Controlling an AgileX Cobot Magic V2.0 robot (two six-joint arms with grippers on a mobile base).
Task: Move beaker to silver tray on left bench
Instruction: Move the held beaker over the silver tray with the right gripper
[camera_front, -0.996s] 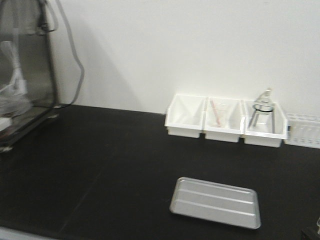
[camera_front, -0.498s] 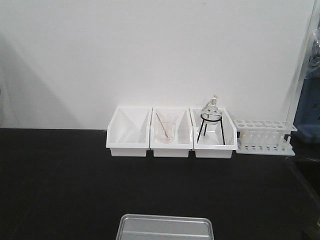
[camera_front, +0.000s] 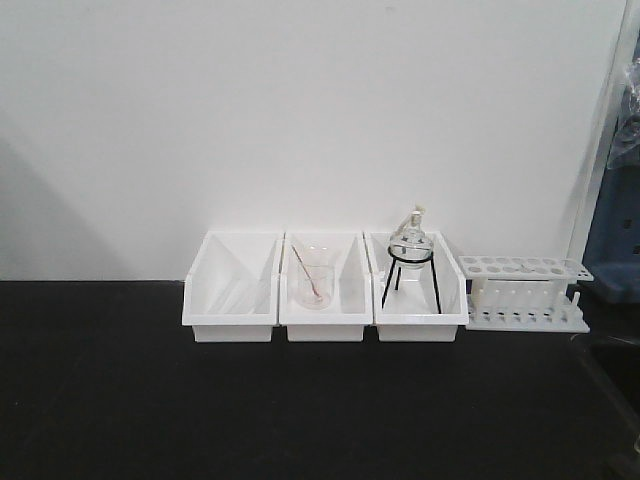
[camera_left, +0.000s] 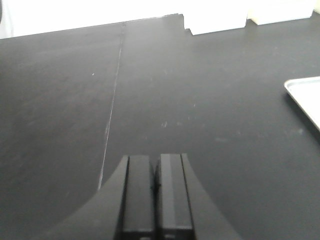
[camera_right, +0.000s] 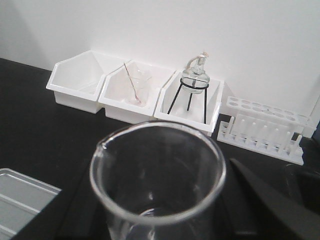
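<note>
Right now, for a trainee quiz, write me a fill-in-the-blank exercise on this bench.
The round-bottomed glass flask on a black stand sits in the ____ of three white plastic bins.
The clear beaker with a thin reddish rod stands in the ____ bin.
The left gripper has its jaws ____.
The small clear glass beaker is held by the ____ gripper.
Missing words: rightmost; middle; shut; right.

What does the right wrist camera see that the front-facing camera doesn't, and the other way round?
Only the right wrist view shows the beaker and a corner of the silver tray. Only the front view shows clear plastic at its right edge. Both show three white bins, a flask on a black stand and a test-tube rack on the black bench.
</note>
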